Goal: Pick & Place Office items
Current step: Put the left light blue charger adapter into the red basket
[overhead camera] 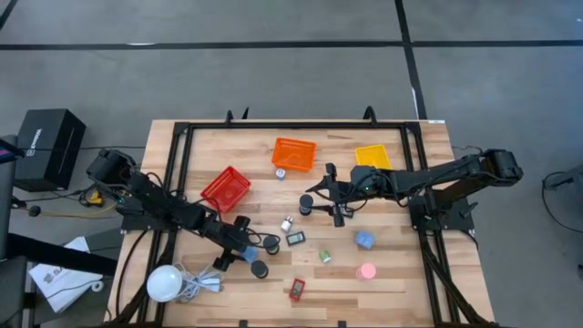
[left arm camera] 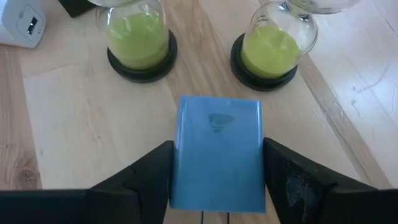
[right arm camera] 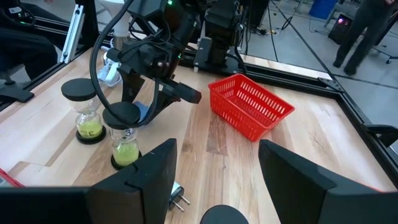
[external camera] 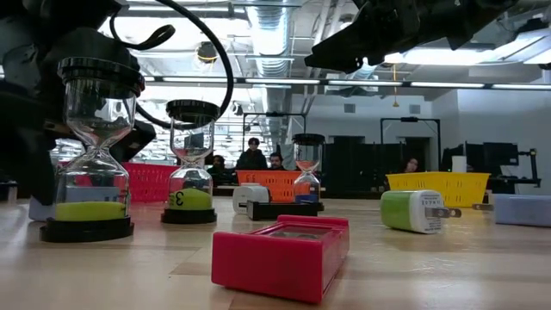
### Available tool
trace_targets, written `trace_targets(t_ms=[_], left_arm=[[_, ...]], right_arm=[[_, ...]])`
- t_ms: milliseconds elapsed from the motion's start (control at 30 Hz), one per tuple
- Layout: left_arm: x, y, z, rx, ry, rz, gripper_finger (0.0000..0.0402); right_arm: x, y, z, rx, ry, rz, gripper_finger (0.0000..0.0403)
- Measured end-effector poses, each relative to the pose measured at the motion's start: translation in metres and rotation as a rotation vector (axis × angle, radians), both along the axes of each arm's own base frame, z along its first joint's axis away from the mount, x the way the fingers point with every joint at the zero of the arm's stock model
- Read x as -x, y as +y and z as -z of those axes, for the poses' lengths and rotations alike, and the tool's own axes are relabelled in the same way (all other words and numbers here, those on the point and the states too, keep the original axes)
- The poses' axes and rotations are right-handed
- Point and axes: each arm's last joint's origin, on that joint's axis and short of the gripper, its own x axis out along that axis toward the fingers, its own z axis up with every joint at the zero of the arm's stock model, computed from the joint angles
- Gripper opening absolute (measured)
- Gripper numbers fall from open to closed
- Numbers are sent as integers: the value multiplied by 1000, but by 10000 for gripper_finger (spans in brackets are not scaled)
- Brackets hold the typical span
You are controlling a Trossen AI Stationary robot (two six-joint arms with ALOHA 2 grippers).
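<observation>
The left end effector (overhead camera: 248,253) was low over the desk (overhead camera: 401,273), its fingers (left arm camera: 149,177) closed against the sides of a blue block (left arm camera: 217,152), just beside two green-sand hourglasses (left arm camera: 142,37). The right end effector (overhead camera: 321,189) hung above the desk's middle, jaws apart and empty, near the orange basket (overhead camera: 293,153)

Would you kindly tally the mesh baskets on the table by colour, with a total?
red basket: 1
orange basket: 1
yellow basket: 1
Total: 3
</observation>
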Motion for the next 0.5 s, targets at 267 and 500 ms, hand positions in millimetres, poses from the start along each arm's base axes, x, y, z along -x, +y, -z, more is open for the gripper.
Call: trace_targets(t_ms=[267,500], left_arm=[[1,0,-3,14,-2,-38,226],[6,5,-32,59,-123,-80,203]], right_arm=[[0,0,0,0,0,0,219],[0,0,0,0,0,0,219]])
